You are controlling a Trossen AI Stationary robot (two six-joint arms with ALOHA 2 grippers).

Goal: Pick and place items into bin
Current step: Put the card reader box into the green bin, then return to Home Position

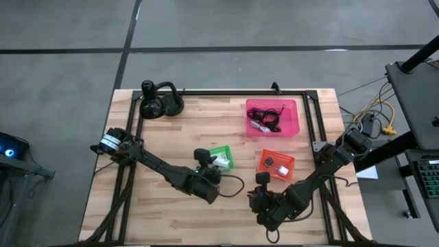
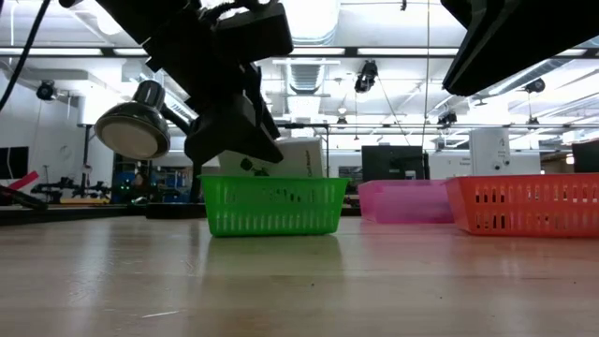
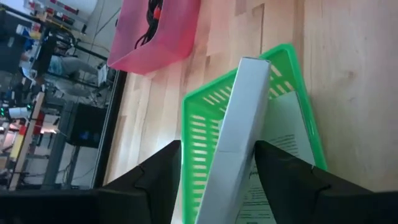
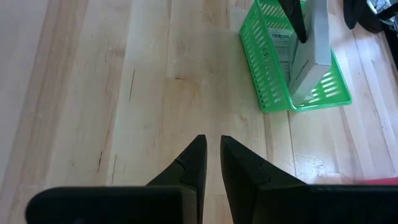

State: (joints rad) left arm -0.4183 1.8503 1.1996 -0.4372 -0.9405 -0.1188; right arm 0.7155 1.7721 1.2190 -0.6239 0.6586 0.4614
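My left gripper [image 1: 214,165] hangs over the green bin [image 1: 223,156] and is open around a white flat packet [image 3: 239,124]. In the right wrist view the packet [image 4: 314,50] stands on edge in the green bin [image 4: 273,93]. A second, printed white packet [image 3: 283,137] lies flat on the bin's floor. Black and red cables [image 1: 269,120] lie in the pink bin [image 1: 291,127]. Small pieces [image 1: 280,168] sit in the orange bin [image 1: 264,159]. My right gripper [image 4: 211,142] is shut over bare wood, near the table's front edge. My left gripper has the white packet between its two open fingers [image 3: 165,168], one by each broad face, near the packet's upper end [image 3: 230,165]. The fingers come from above, slanting down. The packet stands tilted with its lower end [image 4: 305,93] inside the green bin; whether it touches the floor I cannot tell.
A black desk lamp sits at the table's far left. A dark frame rail [image 1: 226,92] runs along the far edge and down both sides. Open wood [image 1: 171,130] lies left of the green bin and toward the near edge.
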